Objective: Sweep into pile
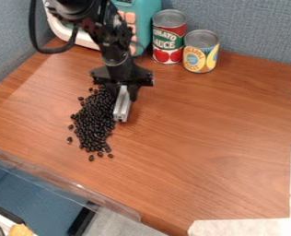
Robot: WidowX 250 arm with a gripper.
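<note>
Black beans lie heaped on the wood-topped bench, on the left side of the view, in a long uneven patch. The patch begins beside the hand and runs down toward the near edge of the bench, thick through the middle, with stray beans scattered around its rim and at its lower end. The hand hangs down over the upper right end of the patch, closed on a short silver metal bar. The bar slants down from the hand along the right flank of the beans, its lower end close beside them; whether it touches any, I cannot tell. Most of the patch lies to the left of the bar and lower in the view than the hand.

Behind the hand, near the back of the bench, stand two upright cans side by side: a taller red and green one and a shorter yellow one. To their left is a teal and white object with pink buttons, partly behind the arm. Blue-grey fabric panels rise behind the bench. A clear strip runs along its lower left edge, and pale patches lie at the right and lower right.
</note>
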